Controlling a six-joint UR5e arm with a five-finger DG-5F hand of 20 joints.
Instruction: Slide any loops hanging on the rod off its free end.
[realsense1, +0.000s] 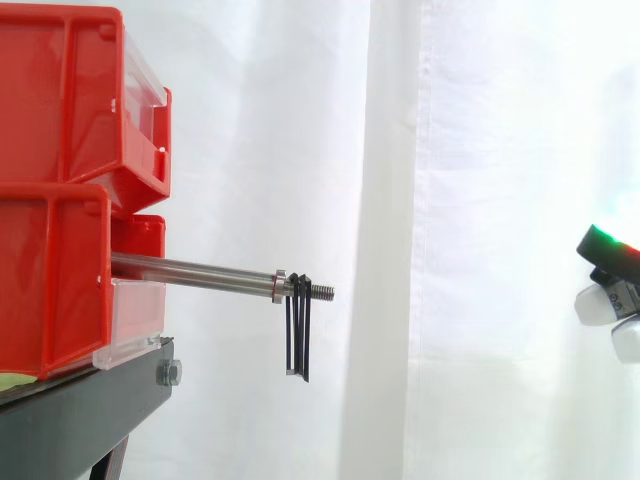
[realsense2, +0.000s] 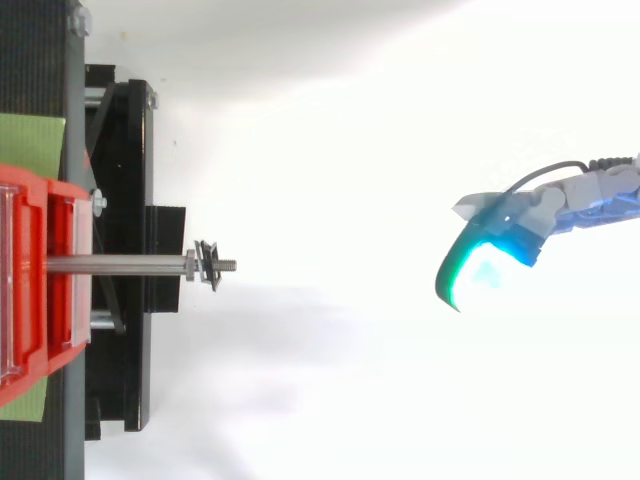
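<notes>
At the far right of the side view I see the hand (realsense1: 612, 290) hanging in free air before the white curtain (realsense1: 480, 150), well apart from the work. From above, the hand (realsense2: 505, 235) glows green and cyan and lies roughly level with the rod's line, touching nothing. I cannot tell whether it is spread or closed.

The thin black loops (realsense1: 298, 335) hang bunched together on the straight silver metal rod (realsense1: 200, 272), just past a small metal collar (realsense1: 280, 285) and right behind the threaded free end (realsense1: 322, 291). They dangle straight down. The rod juts out level from the lower of two stacked red plastic bins (realsense1: 60, 100), which sit on the black metal stand (realsense1: 80, 410).
</notes>
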